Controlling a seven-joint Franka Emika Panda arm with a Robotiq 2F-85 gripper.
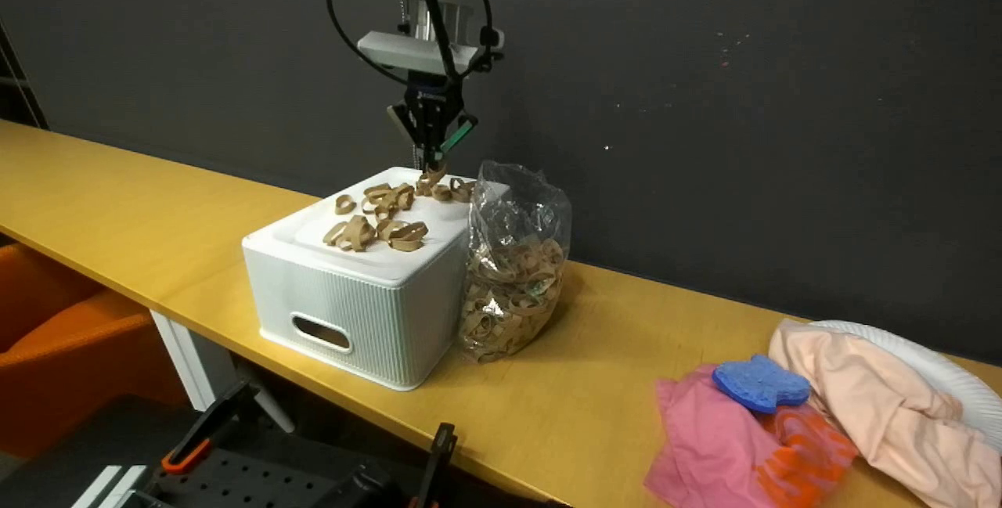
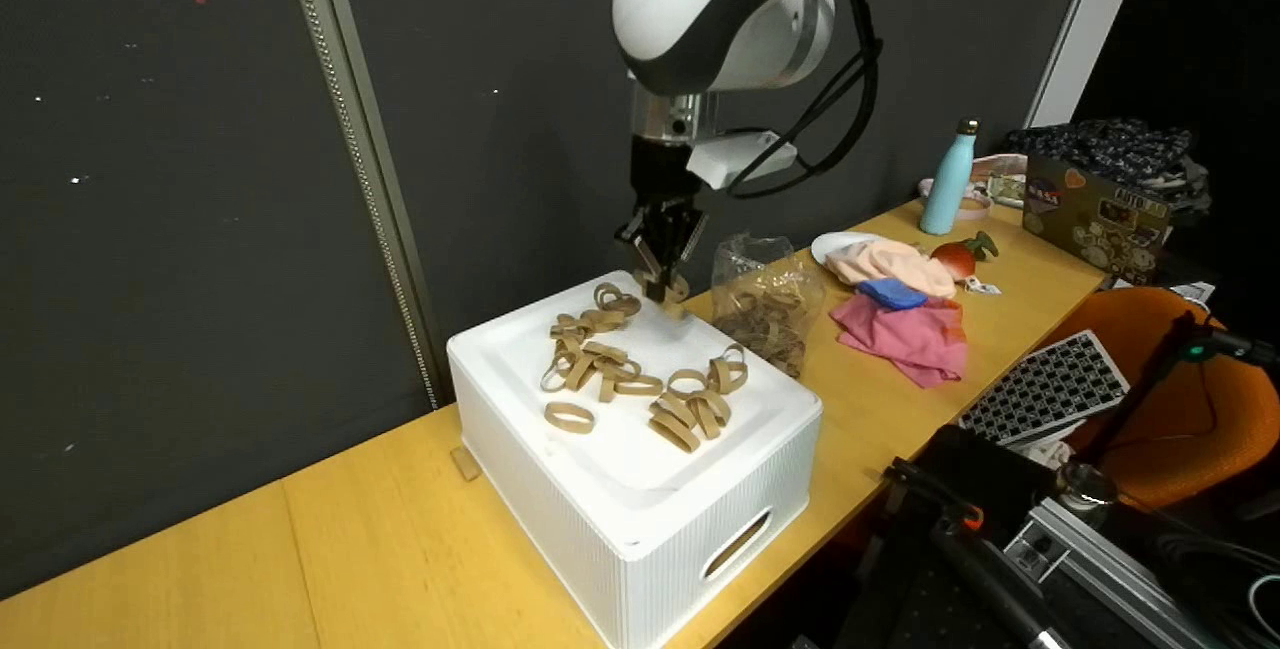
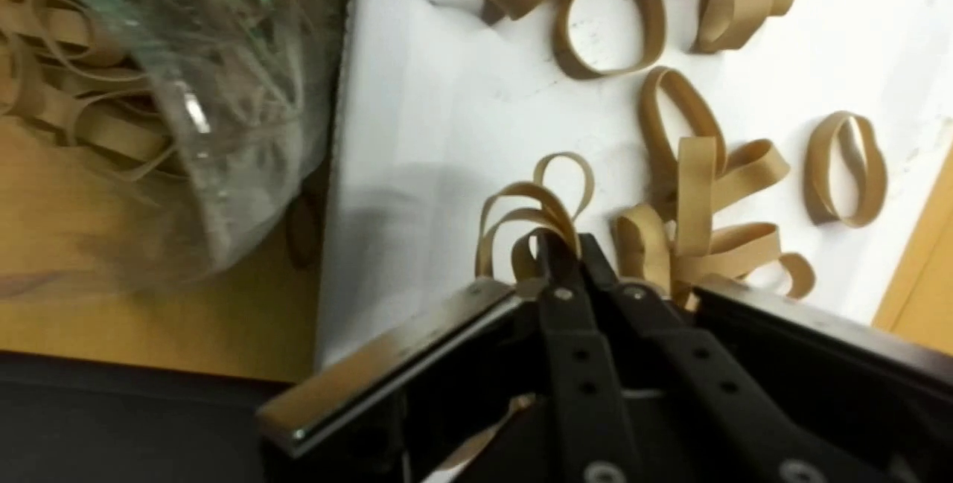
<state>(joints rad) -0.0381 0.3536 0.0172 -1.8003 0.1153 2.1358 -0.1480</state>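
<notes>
With clock directions read on the wrist view, my gripper (image 3: 572, 245) has its jaws pressed nearly together, pinching tan rubber bands (image 3: 557, 208) whose loops stand out at 11 to 12 o'clock. Hazard: only part of each loop appears caught, so a jerk or a light brush could pull one free. Loose bands (image 3: 696, 200) lie just beside the jaws at 3 o'clock; a low sweep that way could hook or scatter them. The lone band (image 3: 819, 167) farther out at 2 o'clock, near the edge, would be pushed off most easily. The top of the white box (image 3: 417, 96) ends at 9 o'clock, leaving me a strip of bare surface before that edge. Beyond it, at 10 o'clock, stands the plastic bag (image 3: 223, 148) holding more bands; in an exterior view its mouth (image 1: 509, 187) rises above the box top, so a low crossing could catch the film and tip it. A dark wall (image 3: 134, 423) limits travel toward 8 o'clock. I judge a path straight up, then over, to offer the most room.
</notes>
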